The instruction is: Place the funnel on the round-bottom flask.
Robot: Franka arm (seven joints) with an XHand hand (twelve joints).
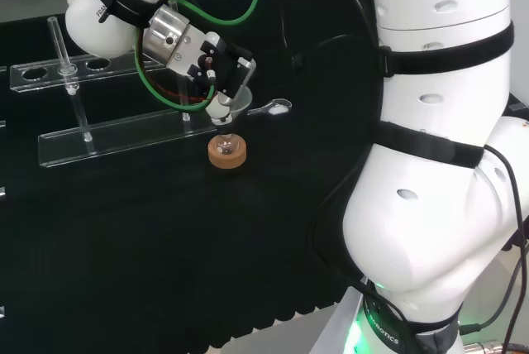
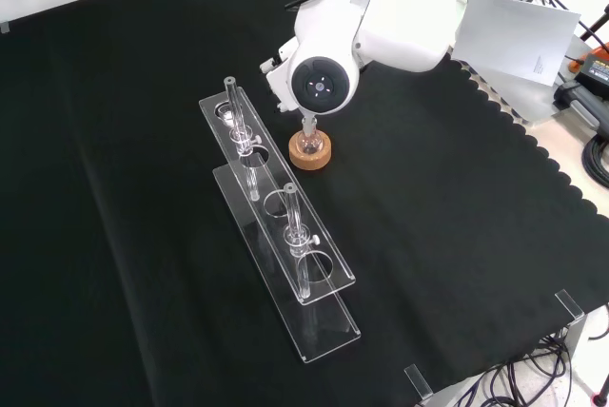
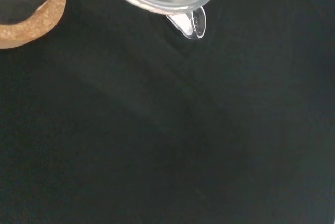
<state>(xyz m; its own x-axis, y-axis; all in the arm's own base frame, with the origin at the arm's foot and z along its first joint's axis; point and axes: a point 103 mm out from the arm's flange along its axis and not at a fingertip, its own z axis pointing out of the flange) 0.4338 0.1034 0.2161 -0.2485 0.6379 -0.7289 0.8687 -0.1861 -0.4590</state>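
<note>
Cork ring stand [image 1: 226, 153] bearing small round-bottom flask [image 1: 225, 141]. Hand [image 1: 216, 69], angled downward, fingers curled pinching clear funnel [image 1: 235, 107] directly above flask neck. Clear acrylic tube rack [image 2: 276, 226] just left of stand in front view; the arm's white link [image 2: 328, 65] hides the hand there.

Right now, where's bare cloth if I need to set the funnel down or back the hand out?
Bare cloth: the wide stretch right of the cork stand in the front view, toward the scalloped edge. Crowded: the clear racks just left of the stand, and the hand holding the funnel over the flask.
</note>
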